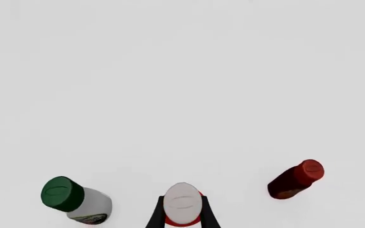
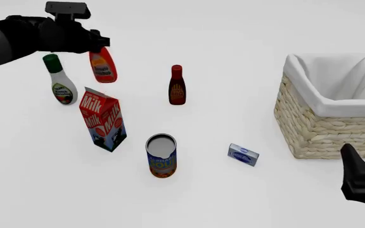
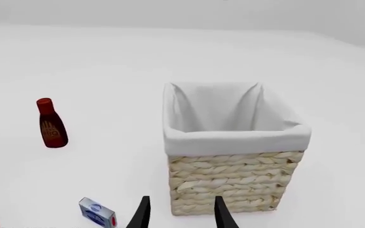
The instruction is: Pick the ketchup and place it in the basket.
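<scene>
The carry step is in hand: the left claw (image 2: 99, 46) is closed on the ketchup (image 2: 102, 65) just below its cap, and the bottle hangs clear of the counter (image 2: 233, 42), tilted a little, at about ten o'clock in the front view. In the left wrist view the white cap (image 1: 182, 203) sits between the two dark fingers (image 1: 158, 214), which press its red shoulder on both sides. The ketchup hangs just beside the green-capped bottle (image 2: 61, 81) and above the milk carton (image 2: 102, 119), so the next move, in my judgement, calls for keeping height and sweeping toward three o'clock, passing over the dark-red bottle (image 2: 177, 85) without clipping its cap, until the ketchup is above the basket (image 2: 322, 128); only then should it come down and the claw let go. The basket stands well apart at three o'clock (its white lining (image 3: 233, 137) folds over the rim), and as far as its inside shows, it holds nothing. A can (image 2: 161, 156) stands at six o'clock; whether it holds anything I cannot tell. A small blue box (image 2: 243, 155) lies near the basket. The right claw (image 3: 179, 213) waits low near the basket with its fingers spread and nothing between them.
</scene>
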You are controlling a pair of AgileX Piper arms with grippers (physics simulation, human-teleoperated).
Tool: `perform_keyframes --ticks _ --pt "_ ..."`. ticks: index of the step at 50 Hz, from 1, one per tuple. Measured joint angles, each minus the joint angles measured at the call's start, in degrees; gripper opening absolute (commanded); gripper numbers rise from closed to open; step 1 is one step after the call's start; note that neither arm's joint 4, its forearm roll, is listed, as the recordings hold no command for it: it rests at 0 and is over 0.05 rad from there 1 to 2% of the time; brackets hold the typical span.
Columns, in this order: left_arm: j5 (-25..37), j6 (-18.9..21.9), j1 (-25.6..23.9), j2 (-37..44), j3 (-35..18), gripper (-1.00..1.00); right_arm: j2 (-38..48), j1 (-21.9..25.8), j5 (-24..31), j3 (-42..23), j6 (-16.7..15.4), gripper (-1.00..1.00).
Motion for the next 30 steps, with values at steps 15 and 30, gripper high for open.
perform_keyframes --ticks 15,30 --pt "3.67 -0.88 -0.82 -9.28 4.14 -1.00 7.09 1.21 -4.78 -2.60 -2.72 1.00" --pt "8.38 -2.18 -2.63 -17.85 6.98 -1.00 11.63 7.47 -3.40 -9.73 -2.34 1.00"
